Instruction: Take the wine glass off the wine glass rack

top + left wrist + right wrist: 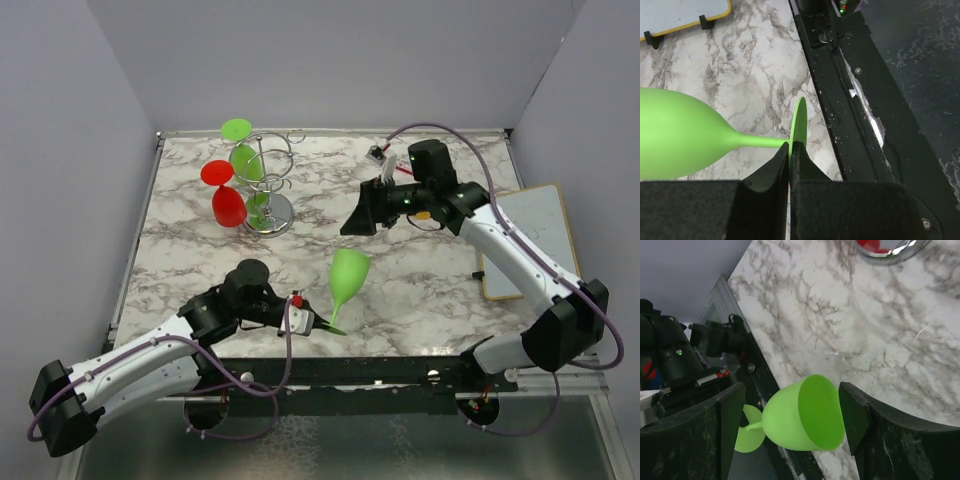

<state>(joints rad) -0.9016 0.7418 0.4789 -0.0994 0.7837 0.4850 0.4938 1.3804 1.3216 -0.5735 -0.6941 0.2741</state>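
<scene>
Left gripper was clamped shut on the foot of the green wine glass, already well clear of the wine glass rack, probably handover to the right gripper next; right gripper gaped empty.

No txt, labels or nos. readable on my cams. The whiteboard looks blank (too small to be sure), & the green wine glass shows no print I can make out.
</scene>
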